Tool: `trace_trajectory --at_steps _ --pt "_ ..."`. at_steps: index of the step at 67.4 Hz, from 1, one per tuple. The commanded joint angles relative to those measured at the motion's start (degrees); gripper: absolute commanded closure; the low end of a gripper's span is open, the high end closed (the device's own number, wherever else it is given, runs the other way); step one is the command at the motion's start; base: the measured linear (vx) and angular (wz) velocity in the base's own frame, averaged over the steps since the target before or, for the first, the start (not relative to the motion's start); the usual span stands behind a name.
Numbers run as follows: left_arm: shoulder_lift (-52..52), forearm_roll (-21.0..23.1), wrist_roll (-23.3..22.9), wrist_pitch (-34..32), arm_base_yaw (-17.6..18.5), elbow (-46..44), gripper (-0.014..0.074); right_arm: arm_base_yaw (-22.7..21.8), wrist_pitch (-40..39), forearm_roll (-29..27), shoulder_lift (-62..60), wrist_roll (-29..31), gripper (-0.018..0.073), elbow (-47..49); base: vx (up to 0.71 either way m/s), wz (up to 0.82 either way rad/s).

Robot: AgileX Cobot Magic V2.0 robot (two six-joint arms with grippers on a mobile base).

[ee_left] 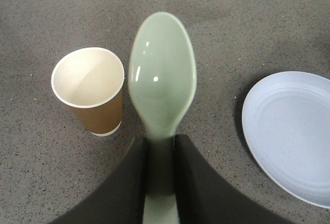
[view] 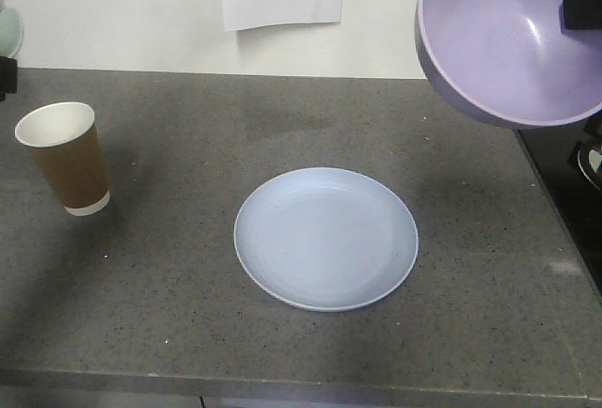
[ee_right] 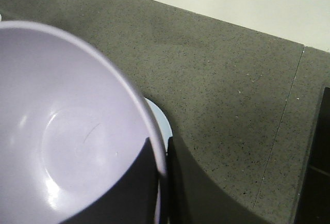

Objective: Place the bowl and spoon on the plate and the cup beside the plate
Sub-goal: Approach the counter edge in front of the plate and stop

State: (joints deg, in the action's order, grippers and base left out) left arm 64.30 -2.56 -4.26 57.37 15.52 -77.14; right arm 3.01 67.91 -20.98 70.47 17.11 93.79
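Only its wrist view shows left gripper (ee_left: 160, 149) pinching the spoon (ee_left: 162, 69); right gripper (ee_right: 161, 154) clamps the bowl (ee_right: 67, 131).

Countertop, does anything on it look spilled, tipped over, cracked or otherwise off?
Nothing stands out. The cup stands upright and empty, the plate lies flat and bare, and no spill shows. The bowl is tilted only because the right gripper holds it by its rim; the left gripper holds the spoon.

Kitchen-type setting, dark grey speckled stone countertop (view: 188, 314), plain white wall (view: 113, 13) behind, glossy black hob-like panel (view: 562, 182) at the counter's right end.
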Motion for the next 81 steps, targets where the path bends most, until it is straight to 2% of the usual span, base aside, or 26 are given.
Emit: trace_trajectory --at_steps 1,81 --pt "-1.1 0.2 -0.5 -3.2 0.2 -1.5 0.0603 -0.3 -3.6 -1.1 -1.2 -0.1 0.0564 1.5 0.03 0.0" --pt "-1.1 0.2 -0.5 -3.2 0.2 -1.5 0.0603 -0.3 -3.6 -1.1 -1.2 -0.1 0.0564 1.5 0.02 0.0"
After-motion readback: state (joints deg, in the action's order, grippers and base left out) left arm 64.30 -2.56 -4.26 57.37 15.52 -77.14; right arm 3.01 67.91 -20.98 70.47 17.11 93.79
